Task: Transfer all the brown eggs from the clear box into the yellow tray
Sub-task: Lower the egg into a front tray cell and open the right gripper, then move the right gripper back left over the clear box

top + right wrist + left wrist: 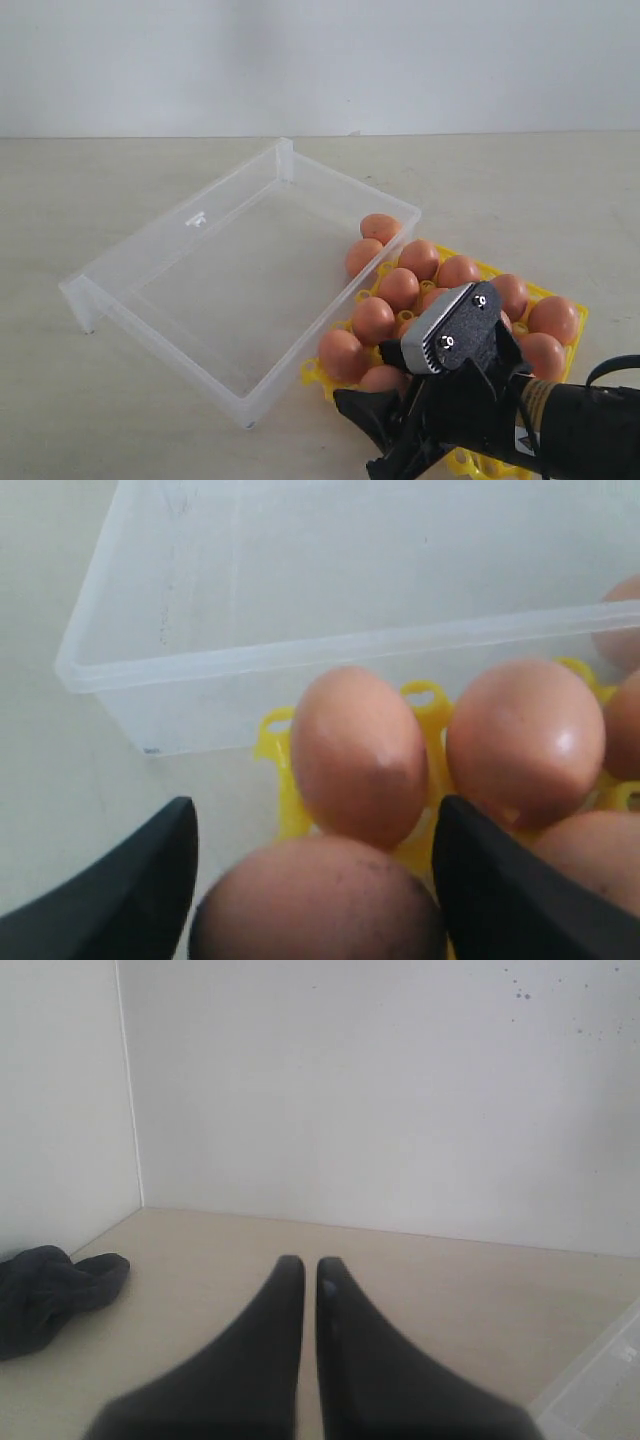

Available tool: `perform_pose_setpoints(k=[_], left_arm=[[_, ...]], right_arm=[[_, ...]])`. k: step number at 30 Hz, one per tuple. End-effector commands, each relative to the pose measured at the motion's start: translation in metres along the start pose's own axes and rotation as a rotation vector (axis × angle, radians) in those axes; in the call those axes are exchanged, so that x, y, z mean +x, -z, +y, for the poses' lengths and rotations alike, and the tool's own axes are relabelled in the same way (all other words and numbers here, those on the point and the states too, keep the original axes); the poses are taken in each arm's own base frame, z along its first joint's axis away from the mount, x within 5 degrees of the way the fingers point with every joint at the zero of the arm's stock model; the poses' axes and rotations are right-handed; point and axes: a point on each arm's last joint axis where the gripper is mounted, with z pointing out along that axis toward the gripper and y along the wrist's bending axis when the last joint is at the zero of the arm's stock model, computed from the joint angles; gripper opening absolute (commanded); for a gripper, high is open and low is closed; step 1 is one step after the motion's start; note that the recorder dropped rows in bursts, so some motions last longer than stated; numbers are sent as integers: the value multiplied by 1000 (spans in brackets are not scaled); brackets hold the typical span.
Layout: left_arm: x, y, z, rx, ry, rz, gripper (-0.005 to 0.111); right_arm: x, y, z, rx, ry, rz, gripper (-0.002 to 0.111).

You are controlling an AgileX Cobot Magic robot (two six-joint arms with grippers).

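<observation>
The yellow tray [565, 352] lies right of the clear box [200, 280] and holds several brown eggs [420, 258]. Two more eggs [379, 227] sit in the box's far right corner; the box is otherwise bare. My right gripper [385, 388] is open over the tray's near corner, its fingers either side of an egg [315, 900] resting in a cup, with a gap showing on one side. In the right wrist view that gripper [317, 810] faces the box wall [300, 655]. My left gripper [311, 1262] is shut on nothing, over bare table, out of the exterior view.
A dark crumpled cloth [50, 1295] lies on the table beside the left gripper, near a white wall corner. A corner of the clear box [600, 1380] shows at the edge of the left wrist view. The right arm's black body [560, 420] covers the tray's near side.
</observation>
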Motion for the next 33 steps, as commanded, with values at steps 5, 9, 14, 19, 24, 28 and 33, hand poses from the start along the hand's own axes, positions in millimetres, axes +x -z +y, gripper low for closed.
perform_pose_setpoints(k=[5, 9, 14, 19, 24, 28, 33], left_arm=[[-2, 0, 0, 0, -3, -15, 4], [-2, 0, 0, 0, -3, -15, 4], [-2, 0, 0, 0, -3, -15, 4], [-2, 0, 0, -1, -3, -17, 4], [-2, 0, 0, -1, -3, -17, 4], [-2, 0, 0, -1, -3, -17, 4], [-2, 0, 0, -1, -3, -17, 4]], right_arm=[[-13, 1, -9, 95, -29, -159, 59], [-18, 3, -13, 154, 56, -199, 59], [-25, 5, -17, 206, 119, -268, 59], [-74, -3, -39, 367, -149, -395, 55], [-135, -35, -37, 275, -64, 125, 38], [-216, -42, -37, 169, 16, 435, 38], [-231, -98, -59, 165, 53, 750, 38]])
